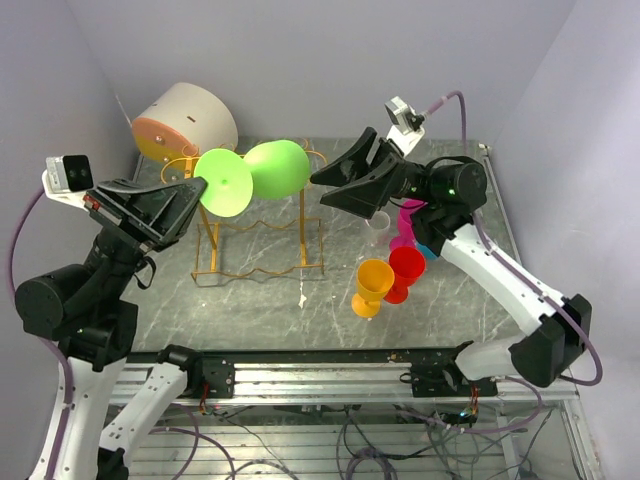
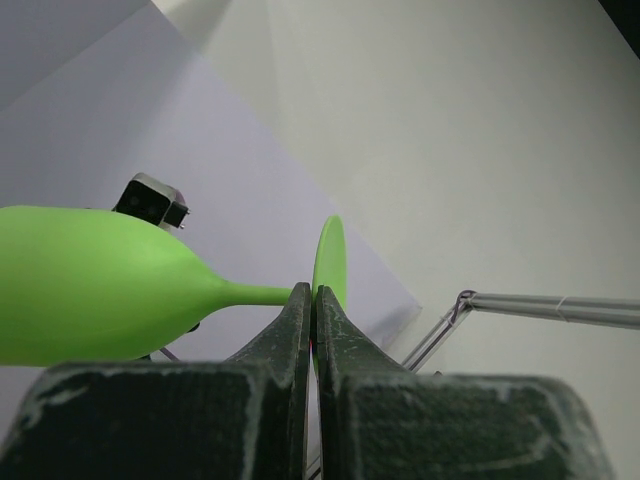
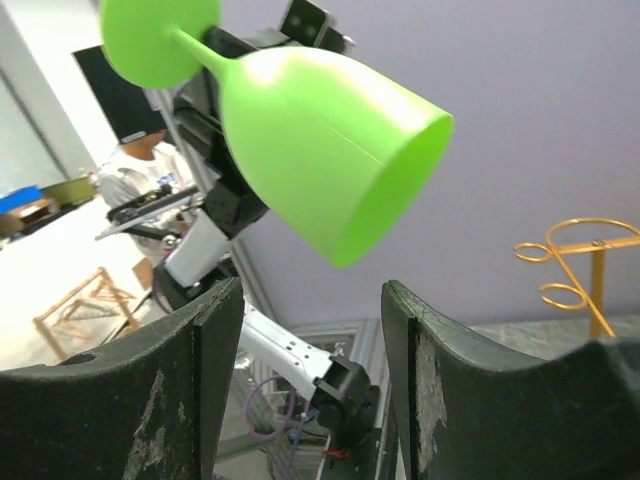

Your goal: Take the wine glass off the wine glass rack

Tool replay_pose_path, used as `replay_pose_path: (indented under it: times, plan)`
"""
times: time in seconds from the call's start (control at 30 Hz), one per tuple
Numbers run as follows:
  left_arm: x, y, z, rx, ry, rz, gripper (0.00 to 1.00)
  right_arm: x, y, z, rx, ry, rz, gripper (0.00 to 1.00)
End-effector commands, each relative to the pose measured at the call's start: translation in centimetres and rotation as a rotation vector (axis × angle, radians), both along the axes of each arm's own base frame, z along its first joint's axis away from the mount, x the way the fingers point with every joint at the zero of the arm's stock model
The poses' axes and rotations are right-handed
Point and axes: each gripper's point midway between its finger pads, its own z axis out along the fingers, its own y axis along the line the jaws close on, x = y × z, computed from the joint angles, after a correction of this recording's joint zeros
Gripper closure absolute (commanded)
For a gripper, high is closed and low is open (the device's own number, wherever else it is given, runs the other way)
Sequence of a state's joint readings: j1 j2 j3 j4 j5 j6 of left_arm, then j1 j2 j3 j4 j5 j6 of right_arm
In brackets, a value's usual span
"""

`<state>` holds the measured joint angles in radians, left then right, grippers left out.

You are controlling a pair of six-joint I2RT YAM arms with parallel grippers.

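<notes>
The green wine glass (image 1: 277,167) hangs on its side in the air above the gold wire wine glass rack (image 1: 260,240). My left gripper (image 1: 200,185) is shut on the rim of its round foot (image 2: 330,255), with the stem and bowl (image 2: 90,285) pointing left in the left wrist view. My right gripper (image 1: 318,185) stands open just right of the bowl's mouth. In the right wrist view the bowl (image 3: 320,140) floats above the gap of the right gripper (image 3: 310,290), touching neither finger. The rack's looped top (image 3: 585,250) shows at the right.
A white-and-orange drum (image 1: 185,120) lies at the back left. Orange (image 1: 372,285), red (image 1: 405,270) and magenta (image 1: 410,215) goblets stand under the right arm, with a white cup (image 1: 380,220) beside them. Walls close in on the left, back and right.
</notes>
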<state>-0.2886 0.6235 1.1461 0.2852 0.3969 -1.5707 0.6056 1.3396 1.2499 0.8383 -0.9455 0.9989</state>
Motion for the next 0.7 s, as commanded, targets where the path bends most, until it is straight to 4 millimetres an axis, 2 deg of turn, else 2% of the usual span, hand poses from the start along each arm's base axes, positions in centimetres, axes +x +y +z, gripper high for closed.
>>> replay_pose_path:
  times: [0.0,0.4,0.67]
  plan:
    - [-0.4,0.1,-0.2,-0.004,0.003,-0.010,0.93,-2.8,-1.2,3.0,0.089,-0.113,0.112,0.43]
    - [0.1,-0.1,-0.8,-0.013,0.018,-0.025,0.93,-2.3,-0.6,3.1,0.121,-0.086,0.190,0.44]
    - [0.8,-0.3,-1.3,-0.012,0.032,-0.026,0.93,-3.1,-0.4,3.2,0.155,-0.086,0.263,0.46]
